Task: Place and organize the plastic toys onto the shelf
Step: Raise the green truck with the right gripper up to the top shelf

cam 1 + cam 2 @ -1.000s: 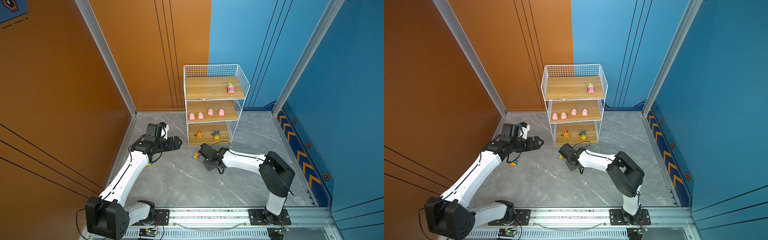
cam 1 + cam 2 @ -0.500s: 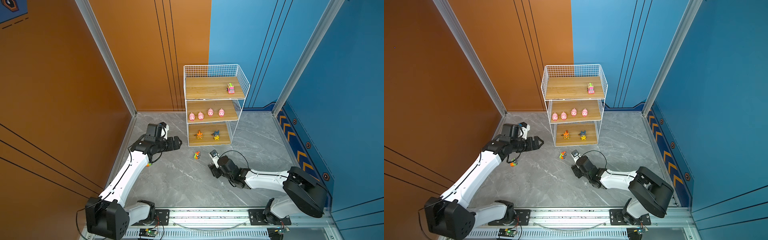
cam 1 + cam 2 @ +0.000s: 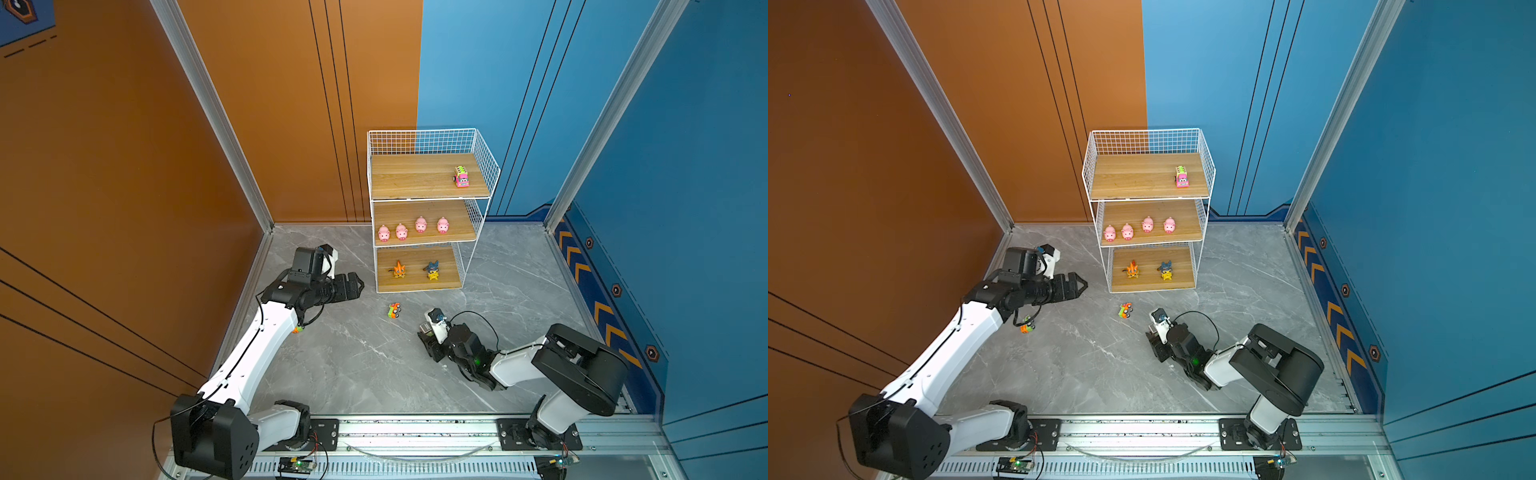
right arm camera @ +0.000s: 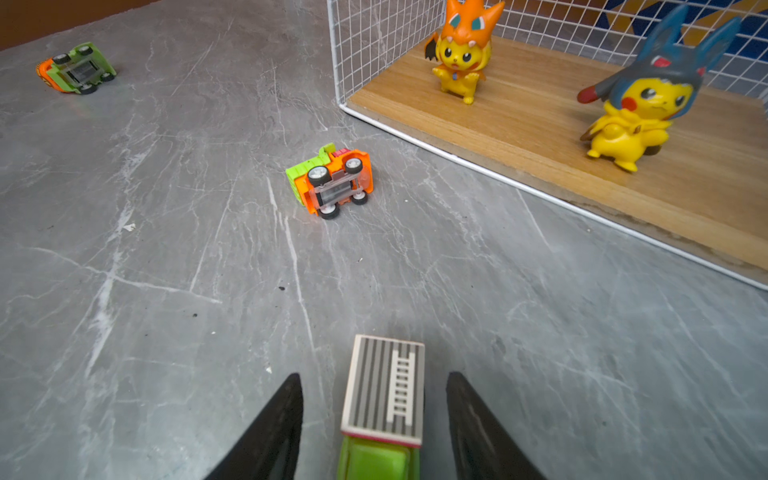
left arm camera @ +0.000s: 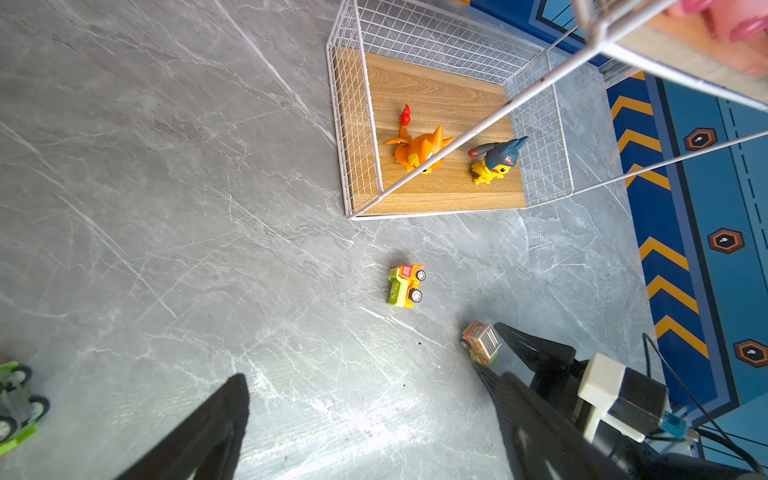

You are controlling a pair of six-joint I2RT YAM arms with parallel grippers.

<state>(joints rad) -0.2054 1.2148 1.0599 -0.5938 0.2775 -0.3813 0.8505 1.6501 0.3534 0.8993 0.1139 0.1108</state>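
Observation:
The shelf [image 3: 419, 141] stands at the back with a pink car [image 3: 460, 177] on its top board and several pink pigs [image 3: 401, 231] on the middle one. An orange car [image 3: 394, 310] [image 4: 330, 183] lies on its side on the floor before the shelf. My right gripper [image 4: 374, 376] [image 3: 430, 336] is open, low on the floor, its fingers either side of a green car with a grey striped roof [image 4: 382, 407] [image 5: 480, 343], a gap showing on both sides. My left gripper [image 3: 357, 286] [image 5: 361, 374] hangs open and empty left of the shelf. A green-and-orange car [image 3: 1027, 325] [image 4: 77, 68] lies wheels-up under the left arm.
An orange flame-tailed figure [image 3: 399, 269] and a blue-and-yellow figure [image 3: 432, 270] stand on the shelf's bottom board. The orange wall runs close along the left arm. A metal rail [image 3: 415, 432] with both arm bases crosses the front.
The right arm has drawn back from beside the orange car toward the front right, folding its elbow. The left arm has not moved.

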